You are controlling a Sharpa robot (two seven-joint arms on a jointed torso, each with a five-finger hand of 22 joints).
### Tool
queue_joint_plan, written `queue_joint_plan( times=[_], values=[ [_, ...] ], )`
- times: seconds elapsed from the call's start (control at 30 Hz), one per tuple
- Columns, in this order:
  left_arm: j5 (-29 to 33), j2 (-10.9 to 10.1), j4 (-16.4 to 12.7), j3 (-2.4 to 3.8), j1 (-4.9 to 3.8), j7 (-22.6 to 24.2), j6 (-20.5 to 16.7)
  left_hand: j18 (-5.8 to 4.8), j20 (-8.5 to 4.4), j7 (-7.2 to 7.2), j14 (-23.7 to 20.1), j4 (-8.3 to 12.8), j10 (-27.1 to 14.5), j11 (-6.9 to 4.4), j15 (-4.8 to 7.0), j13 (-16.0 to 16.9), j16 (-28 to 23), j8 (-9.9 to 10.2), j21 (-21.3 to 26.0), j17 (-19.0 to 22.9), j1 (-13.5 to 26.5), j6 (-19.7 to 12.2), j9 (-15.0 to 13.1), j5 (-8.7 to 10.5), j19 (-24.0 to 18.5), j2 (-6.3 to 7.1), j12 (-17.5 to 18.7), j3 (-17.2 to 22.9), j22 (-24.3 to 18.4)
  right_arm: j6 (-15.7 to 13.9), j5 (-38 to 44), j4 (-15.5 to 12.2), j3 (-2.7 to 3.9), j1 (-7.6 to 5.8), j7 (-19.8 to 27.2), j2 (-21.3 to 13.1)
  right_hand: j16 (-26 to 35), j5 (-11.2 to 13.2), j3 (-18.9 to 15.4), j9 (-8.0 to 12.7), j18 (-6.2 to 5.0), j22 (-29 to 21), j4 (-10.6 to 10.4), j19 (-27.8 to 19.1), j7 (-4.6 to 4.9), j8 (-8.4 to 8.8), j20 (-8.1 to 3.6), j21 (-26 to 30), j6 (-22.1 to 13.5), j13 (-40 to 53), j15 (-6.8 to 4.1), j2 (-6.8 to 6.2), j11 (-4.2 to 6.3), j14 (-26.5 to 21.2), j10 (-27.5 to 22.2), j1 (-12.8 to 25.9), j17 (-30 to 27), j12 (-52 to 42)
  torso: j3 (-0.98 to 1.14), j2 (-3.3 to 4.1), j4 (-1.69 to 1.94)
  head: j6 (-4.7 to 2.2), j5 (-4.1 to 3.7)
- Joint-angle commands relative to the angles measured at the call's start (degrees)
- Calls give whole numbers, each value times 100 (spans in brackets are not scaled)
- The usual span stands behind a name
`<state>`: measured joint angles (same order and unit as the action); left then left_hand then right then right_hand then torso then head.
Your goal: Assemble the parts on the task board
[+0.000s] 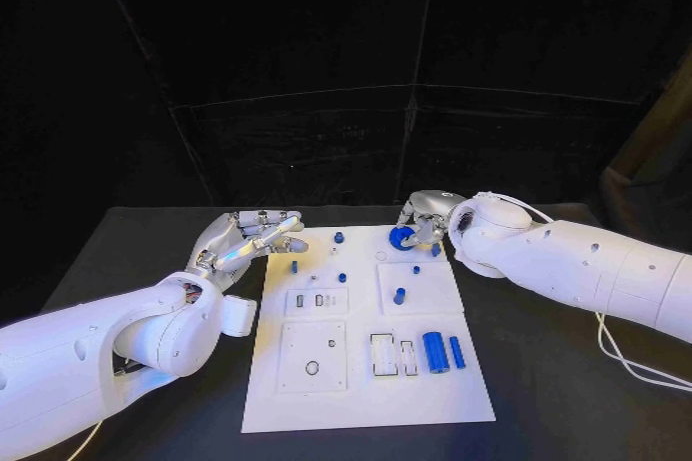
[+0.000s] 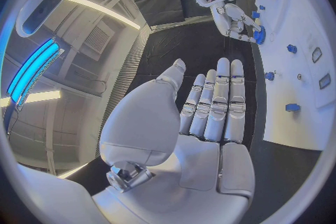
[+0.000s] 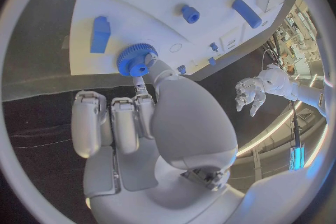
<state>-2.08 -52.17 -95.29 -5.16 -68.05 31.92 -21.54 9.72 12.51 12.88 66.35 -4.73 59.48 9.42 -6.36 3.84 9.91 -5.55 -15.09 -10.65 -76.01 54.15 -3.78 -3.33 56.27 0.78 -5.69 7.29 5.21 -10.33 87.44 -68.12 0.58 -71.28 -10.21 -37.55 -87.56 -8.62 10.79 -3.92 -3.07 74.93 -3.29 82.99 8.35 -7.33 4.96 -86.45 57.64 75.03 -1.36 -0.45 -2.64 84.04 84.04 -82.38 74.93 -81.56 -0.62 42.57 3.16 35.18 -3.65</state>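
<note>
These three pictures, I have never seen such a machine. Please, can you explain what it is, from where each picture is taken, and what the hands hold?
It is a robot with two white arms ending in silver hands, at a black table. One picture looks down from its head; the two round ones come from cameras at its wrists. On the table lies a white task board with small blue parts, such as a blue cylinder. The right hand holds a blue gear at the board's far edge. The left hand, fingers straight in its wrist picture, holds nothing.

Head camera looks down; wrist cameras sit behind hands; all share task board (image 1: pixel 361 381).
</note>
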Motion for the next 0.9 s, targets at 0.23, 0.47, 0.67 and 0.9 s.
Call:
queue_joint_plan(
  times=[0.23,0.47,0.67,0.9],
  values=[
    [-28,-2,-11,5,-9,12,83,79,35,13,-26,49,18,29,-20,-5,-47,33,45,-8,-23,-4,4,21,-16,-66,41,-6,-15,-912,97,-608,4,-15,87,-52,-26,11,156,5,120,686,-28,104,-134,-5,-11,-55,329,759,-31,-100,49,471,186,291,910,-18,-1,-1,-4,0,26],
    [-28,12,-9,5,-9,6,91,79,36,13,-28,58,17,30,-20,-6,-55,36,49,-10,-30,-4,4,21,-18,-71,46,-3,-18,-1032,359,-841,4,-15,-191,214,-19,21,196,6,124,706,-24,118,-137,9,-11,-63,343,752,-32,-145,50,467,181,366,894,-5,-3,5,14,17,42],
    [-28,29,2,5,-9,5,93,79,36,13,-28,58,17,30,-20,-6,-55,36,49,-10,-30,-4,4,21,-18,-71,46,-3,-18,-911,452,-742,-2,-9,-267,582,-12,24,207,6,124,709,-24,119,-137,13,-11,-64,347,736,-32,-151,50,463,172,385,875,15,-3,7,11,42,93],
    [-28,43,7,5,-9,7,93,79,37,13,-29,63,17,30,-21,-6,-60,38,53,-11,-34,-4,4,21,-18,-75,49,-2,-21,-765,487,-514,-26,18,-287,935,-5,80,249,12,126,718,-35,125,-126,50,-9,-67,327,720,-27,-179,42,460,161,485,864,41,-4,2,5,55,87]
  ],
)
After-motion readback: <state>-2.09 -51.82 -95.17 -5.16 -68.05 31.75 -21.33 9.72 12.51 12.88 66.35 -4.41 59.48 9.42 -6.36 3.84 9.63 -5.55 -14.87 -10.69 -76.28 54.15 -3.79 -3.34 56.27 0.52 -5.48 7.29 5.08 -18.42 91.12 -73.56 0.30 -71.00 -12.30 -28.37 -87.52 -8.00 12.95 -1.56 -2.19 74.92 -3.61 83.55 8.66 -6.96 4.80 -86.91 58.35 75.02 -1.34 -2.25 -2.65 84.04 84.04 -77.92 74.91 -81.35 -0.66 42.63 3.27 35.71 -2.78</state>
